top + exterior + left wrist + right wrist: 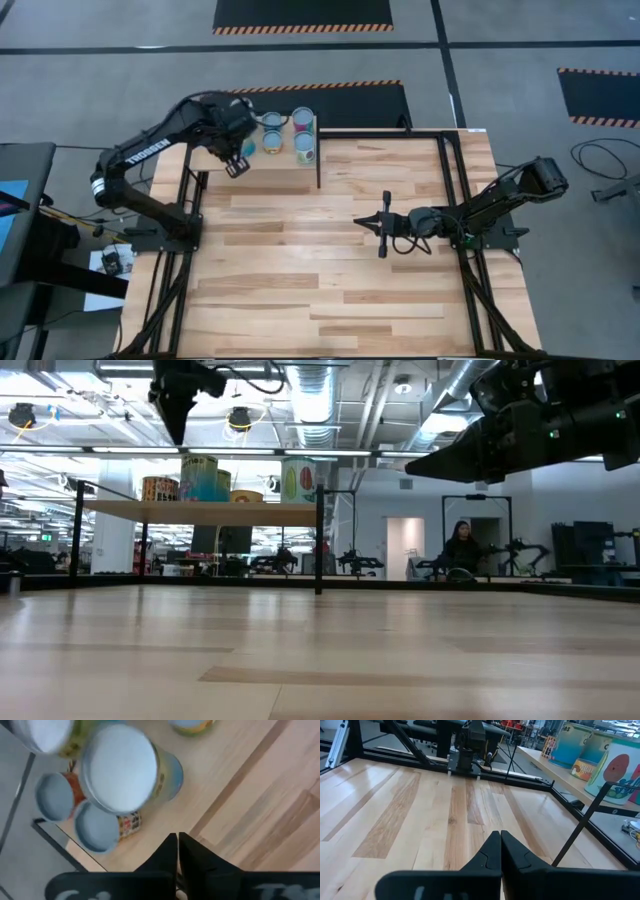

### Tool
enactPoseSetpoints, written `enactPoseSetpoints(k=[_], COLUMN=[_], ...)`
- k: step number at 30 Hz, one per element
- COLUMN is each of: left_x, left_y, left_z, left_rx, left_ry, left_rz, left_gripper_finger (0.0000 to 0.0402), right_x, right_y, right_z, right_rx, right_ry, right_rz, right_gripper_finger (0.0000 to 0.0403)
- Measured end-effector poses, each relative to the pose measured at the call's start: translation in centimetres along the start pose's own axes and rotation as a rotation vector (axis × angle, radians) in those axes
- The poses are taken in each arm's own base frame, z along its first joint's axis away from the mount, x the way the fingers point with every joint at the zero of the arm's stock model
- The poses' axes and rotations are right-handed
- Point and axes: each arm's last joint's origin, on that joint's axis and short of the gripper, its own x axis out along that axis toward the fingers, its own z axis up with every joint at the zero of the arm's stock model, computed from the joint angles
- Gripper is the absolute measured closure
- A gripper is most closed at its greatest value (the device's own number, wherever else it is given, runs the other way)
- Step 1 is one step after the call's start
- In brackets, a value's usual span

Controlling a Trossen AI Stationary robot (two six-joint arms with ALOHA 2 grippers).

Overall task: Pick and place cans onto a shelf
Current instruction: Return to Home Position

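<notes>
Several cans stand upright on their bases on the light-wood shelf [262, 172] at the table's far left: two at the far edge [270, 120] [302, 118] and three nearer [272, 142] [306, 148]. In the low view they show in a row on the shelf top [205, 478]. My left gripper [237, 165] is shut and empty. It hangs above the shelf's bare near-left part, beside the cans [120, 767], and points down [180, 410]. My right gripper [370, 224] is shut and empty. It hangs level over the table's middle right and points toward the left [499, 837].
The shelf's black frame has a post [318, 160] at its right side, which also shows in the right wrist view [580, 827]. Bare plank tabletop [300, 280] spreads across the middle and near side. Black frame rails [455, 190] run along the table's edges. A person [462, 545] sits far off in the room.
</notes>
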Motion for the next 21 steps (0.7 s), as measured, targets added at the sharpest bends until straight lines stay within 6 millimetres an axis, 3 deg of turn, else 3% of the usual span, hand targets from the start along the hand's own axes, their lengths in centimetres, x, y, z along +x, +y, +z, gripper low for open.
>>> enactPoseSetpoints(k=[9,21], left_x=[4.1,4.5], left_y=[-0.4,0.1], left_z=[-0.2,0.6], left_rx=[-0.008,-0.034], left_ry=[0.065,-0.011], left_rz=[0.045,0.065], left_gripper_finger=[0.0401,0.0401], right_x=[0.0,0.0], right_y=[0.0,-0.1], right_z=[0.1,0.0], right_rx=[-0.001,-0.003], right_ry=[-0.007,-0.005], right_rz=[-0.001,-0.006], right_gripper_finger=[0.0393,0.0393])
